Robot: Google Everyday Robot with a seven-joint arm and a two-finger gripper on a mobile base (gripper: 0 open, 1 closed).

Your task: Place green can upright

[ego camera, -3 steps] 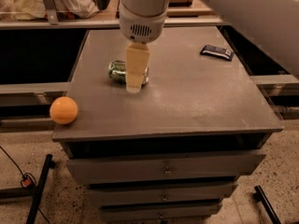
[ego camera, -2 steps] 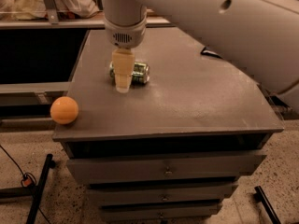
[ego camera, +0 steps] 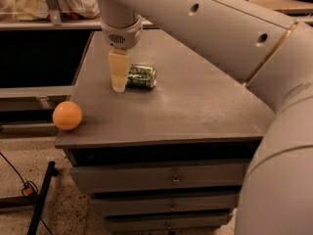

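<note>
The green can [ego camera: 142, 76] lies on its side on the grey table top [ego camera: 195, 111], toward the back left, with its long axis running left to right. My gripper [ego camera: 119, 77] hangs slightly tilted from the wrist just left of the can. Its tip is well above the table, in line with the can's left end. It holds nothing that I can see. The large grey arm crosses the upper right of the view.
An orange ball [ego camera: 67, 115] rests at the table's front left corner, near the edge. Drawers [ego camera: 171, 180] fill the cabinet front below the top. A shelf with cloth sits behind. A black stand leg and a cable are on the floor at the left.
My gripper has moved left, from the can's right part to its left end. The can has not moved. The ball has not moved.
</note>
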